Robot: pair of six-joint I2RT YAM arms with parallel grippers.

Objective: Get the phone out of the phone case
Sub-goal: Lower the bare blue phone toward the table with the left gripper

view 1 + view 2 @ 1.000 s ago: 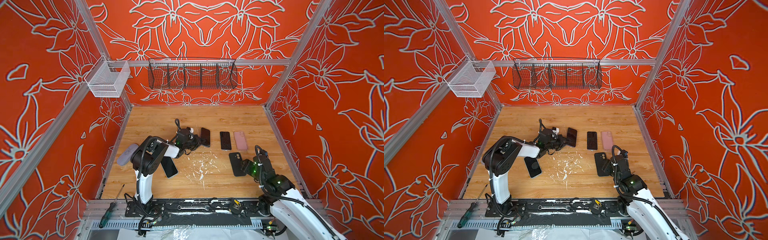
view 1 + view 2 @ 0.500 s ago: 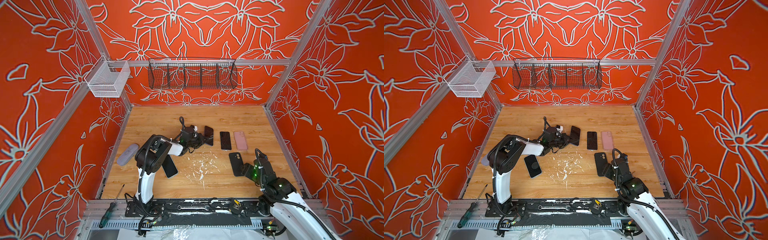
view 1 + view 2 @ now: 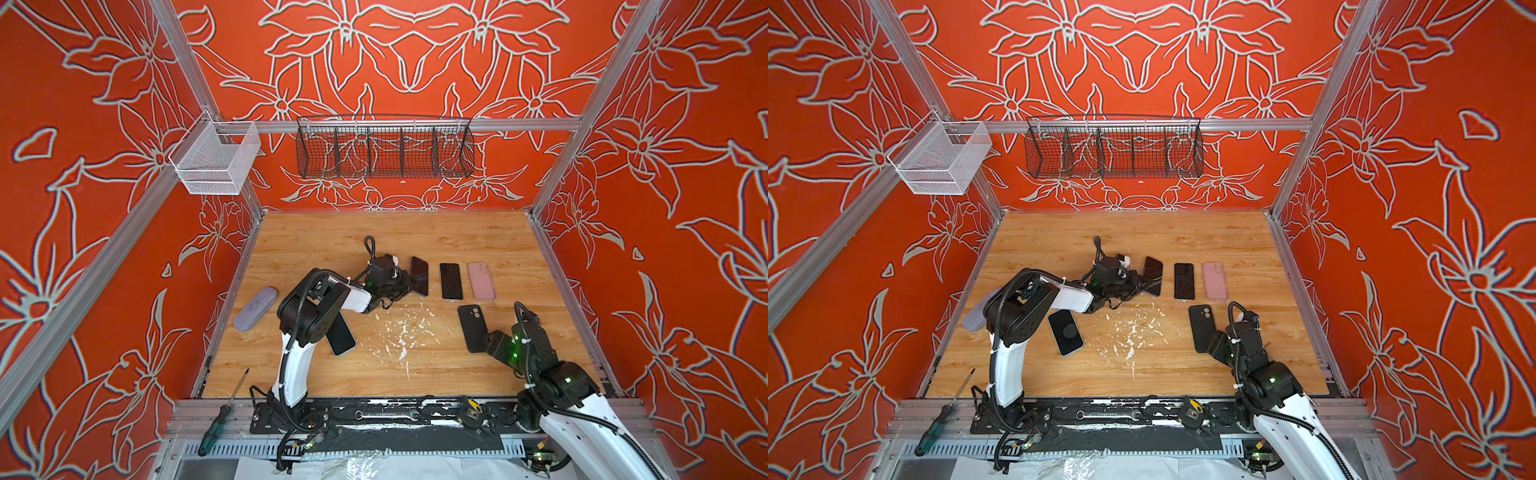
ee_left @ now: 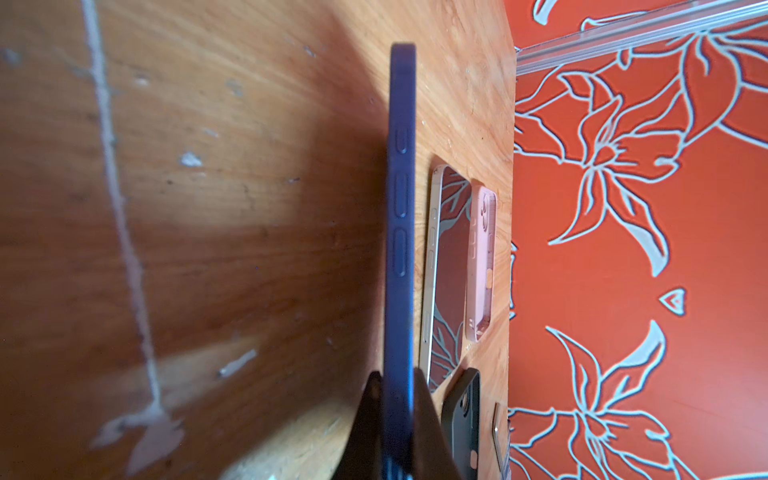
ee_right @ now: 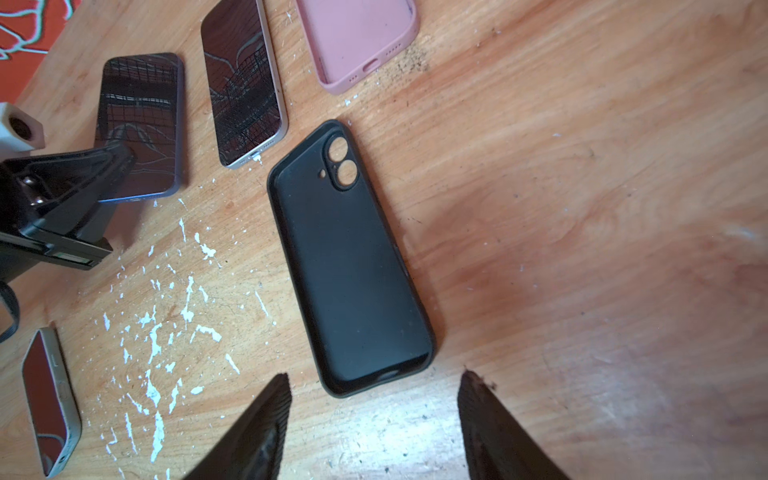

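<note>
The phone in its dark blue phone case (image 3: 419,275) (image 3: 1153,274) is near the middle of the wooden table, screen up and tilted. My left gripper (image 3: 405,285) (image 4: 397,401) is shut on its near end, one finger over the screen and one under the back. The left wrist view shows the case (image 4: 401,208) edge-on with its side buttons. My right gripper (image 3: 485,345) (image 5: 374,395) is open and holds nothing. It sits just short of the near end of an empty black case (image 3: 471,326) (image 5: 349,257) lying inside-up.
A bare phone (image 3: 451,281) and an empty pink case (image 3: 481,280) lie right of the held phone. Another phone (image 3: 341,337) lies by the left arm, a lavender case (image 3: 254,309) at the left wall. White flecks (image 3: 401,332) mark the middle.
My left gripper has carried the cased phone a little to the right, toward the bare phone. The right gripper has stayed open by the black case.
</note>
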